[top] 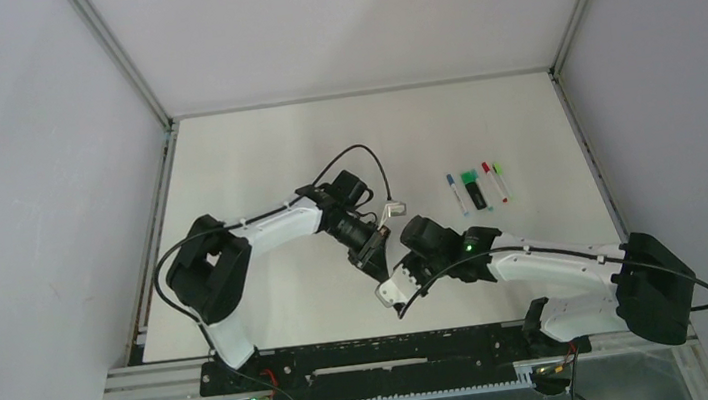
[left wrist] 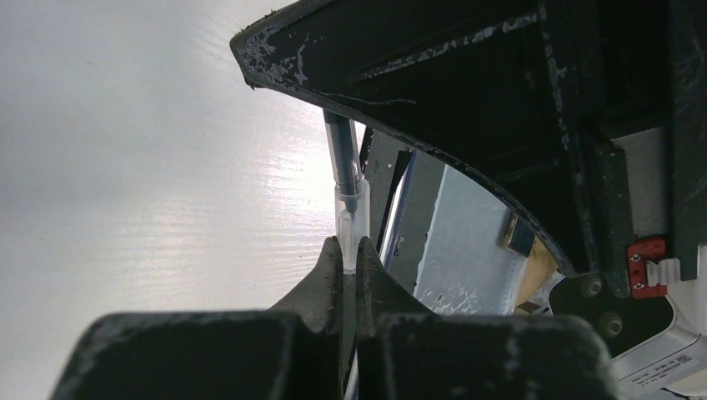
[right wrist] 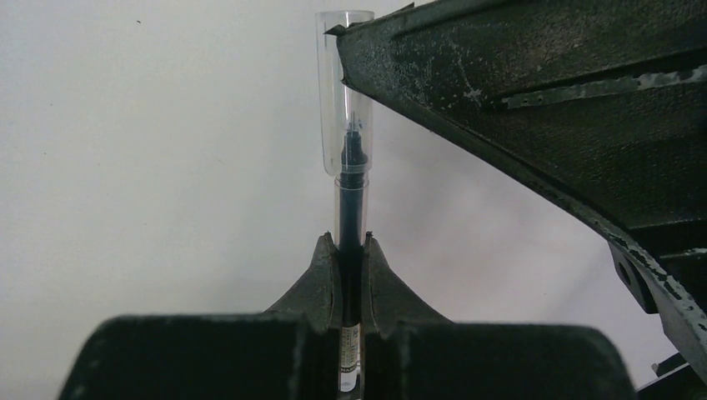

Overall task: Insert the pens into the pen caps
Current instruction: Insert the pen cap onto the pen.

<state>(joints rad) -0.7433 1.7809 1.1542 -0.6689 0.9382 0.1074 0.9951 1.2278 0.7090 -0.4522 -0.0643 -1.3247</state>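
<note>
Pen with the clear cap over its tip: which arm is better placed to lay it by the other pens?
Right, probably. The right gripper is shut on the pen; the left gripper pinches only the clear cap. The row of pens lies to the right, nearer the right arm.

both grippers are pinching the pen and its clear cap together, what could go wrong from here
The clear cap looks only partly on the black pen; if the left gripper lets go now, it may drop off.
The right gripper pinches the pen on a narrow span, so an off-axis push could tilt it or make it slip.
</note>
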